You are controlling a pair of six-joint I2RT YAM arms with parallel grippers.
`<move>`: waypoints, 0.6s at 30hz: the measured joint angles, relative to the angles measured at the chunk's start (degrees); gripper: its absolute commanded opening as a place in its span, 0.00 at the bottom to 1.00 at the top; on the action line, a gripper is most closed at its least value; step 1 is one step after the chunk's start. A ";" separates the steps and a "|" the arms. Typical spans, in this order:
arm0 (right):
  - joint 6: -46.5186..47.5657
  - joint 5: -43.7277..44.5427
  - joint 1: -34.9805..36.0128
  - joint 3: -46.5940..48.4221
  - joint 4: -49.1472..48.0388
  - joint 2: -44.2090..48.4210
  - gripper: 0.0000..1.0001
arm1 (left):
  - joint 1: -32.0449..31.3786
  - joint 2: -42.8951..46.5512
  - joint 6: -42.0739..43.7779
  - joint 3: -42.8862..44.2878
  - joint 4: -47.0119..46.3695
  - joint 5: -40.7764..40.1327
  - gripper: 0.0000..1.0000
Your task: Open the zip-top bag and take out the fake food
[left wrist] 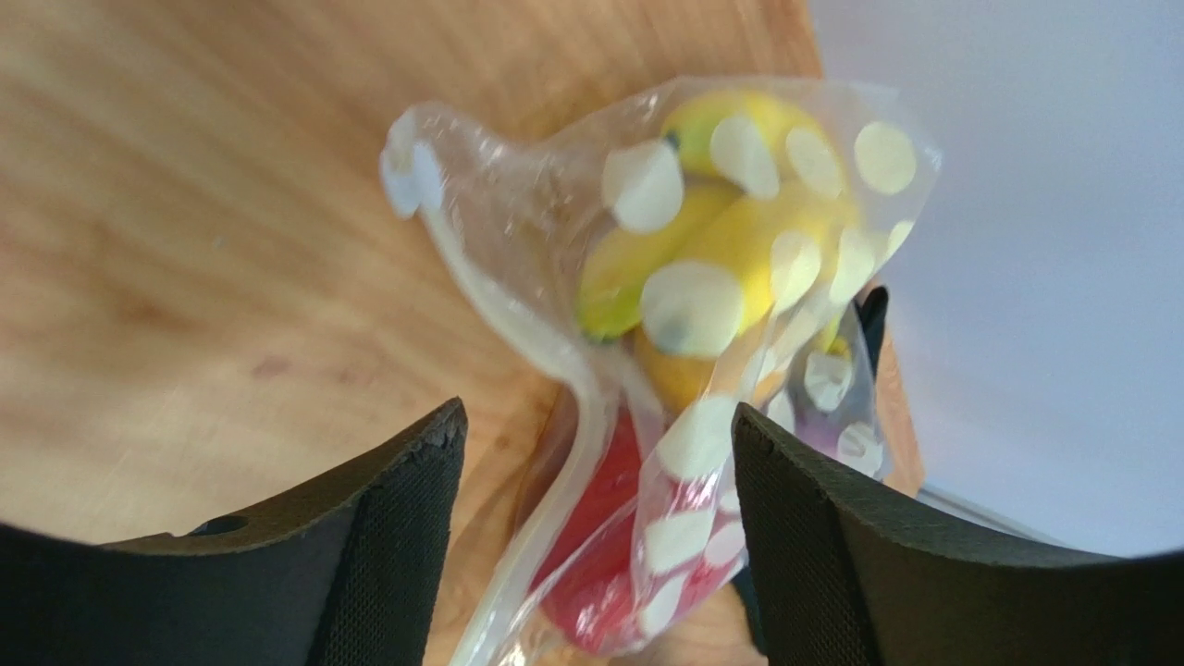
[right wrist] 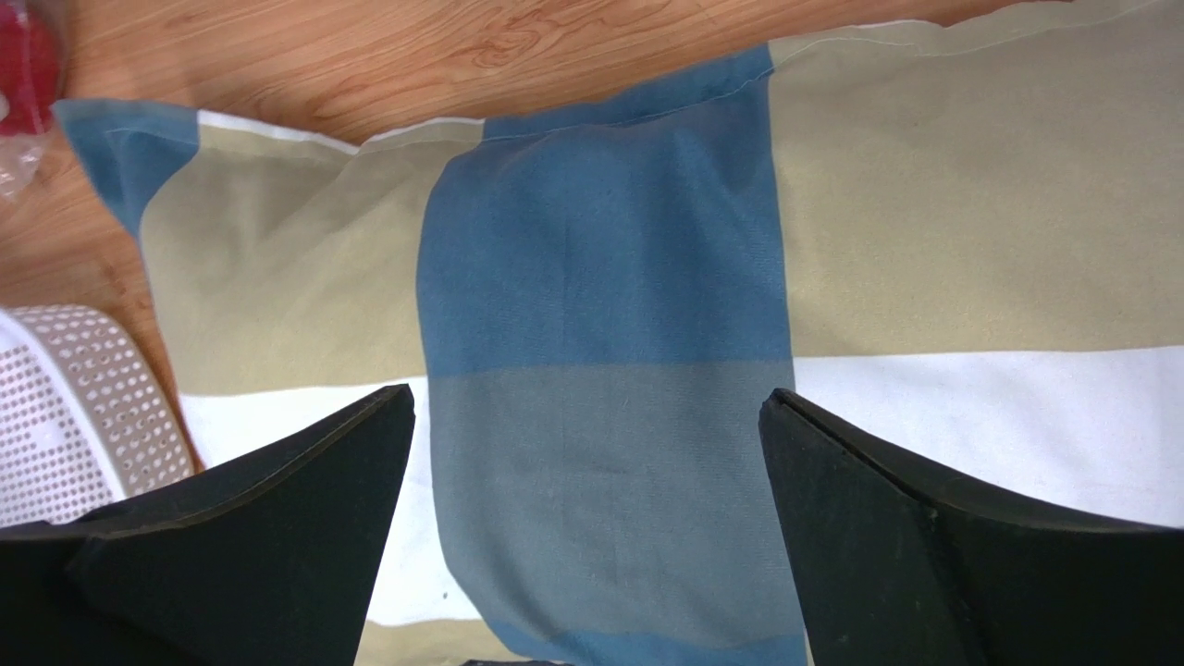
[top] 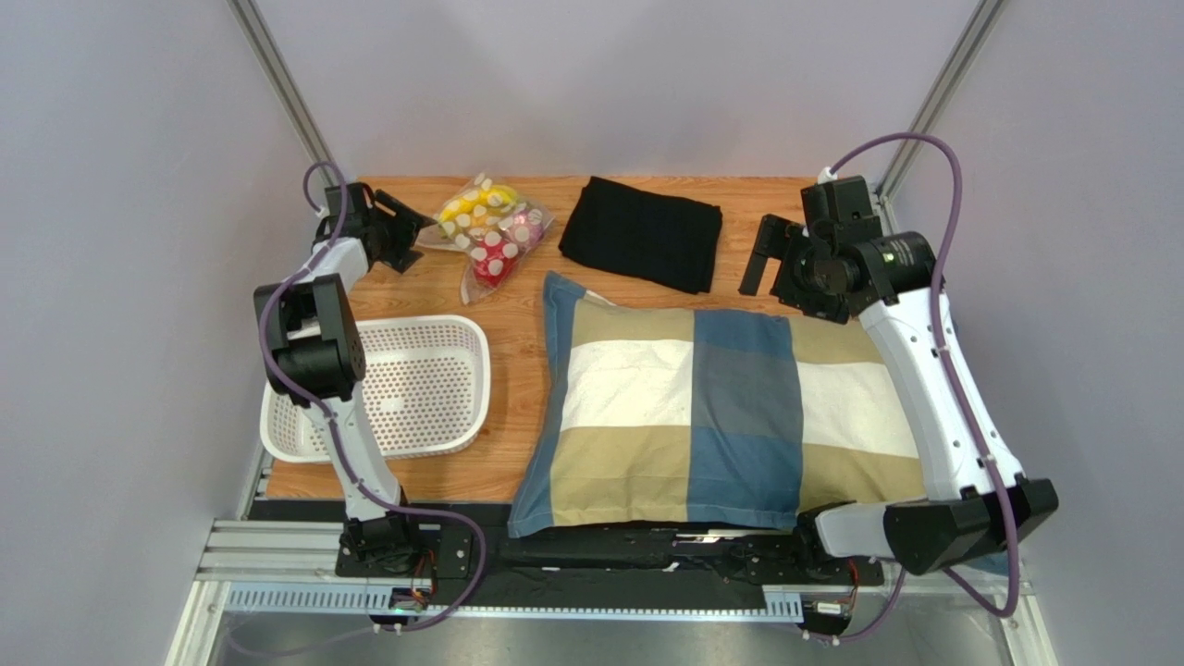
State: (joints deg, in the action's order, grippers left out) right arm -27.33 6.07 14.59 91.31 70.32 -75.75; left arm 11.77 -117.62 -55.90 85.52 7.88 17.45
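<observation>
The zip-top bag is clear with whitish spots and lies at the back left of the wooden table. In the left wrist view the zip-top bag shows its zip strip and white slider. The fake food is inside it: a yellow banana bunch, a red pepper and a purplish onion. My left gripper sits at the bag's left edge. The left gripper is open, its fingers above the bag's left corner. My right gripper hangs open over the pillow, nothing between the fingers of the right gripper.
A folded black cloth lies at the back centre. A large checked pillow covers the middle and right of the table. A white perforated tray stands at the front left. Grey walls close in on both sides.
</observation>
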 measured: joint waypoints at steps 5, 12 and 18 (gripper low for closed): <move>0.24 1.88 0.00 5.40 2.19 -8.37 1.00 | 0.26 -5.88 -4.02 4.48 -2.49 -0.28 0.58; 2.12 0.33 0.00 9.49 3.34 -13.75 1.00 | 0.98 -9.01 -5.38 6.58 0.98 -3.32 0.60; 3.45 -3.02 -0.04 12.92 3.15 -15.34 1.00 | 1.20 -9.53 -5.22 8.17 3.48 -4.74 0.57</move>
State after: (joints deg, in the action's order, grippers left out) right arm -23.88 3.05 14.55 104.22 73.47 -91.09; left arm 12.97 -127.15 -61.12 93.69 11.35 12.71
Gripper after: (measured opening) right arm 0.999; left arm 0.588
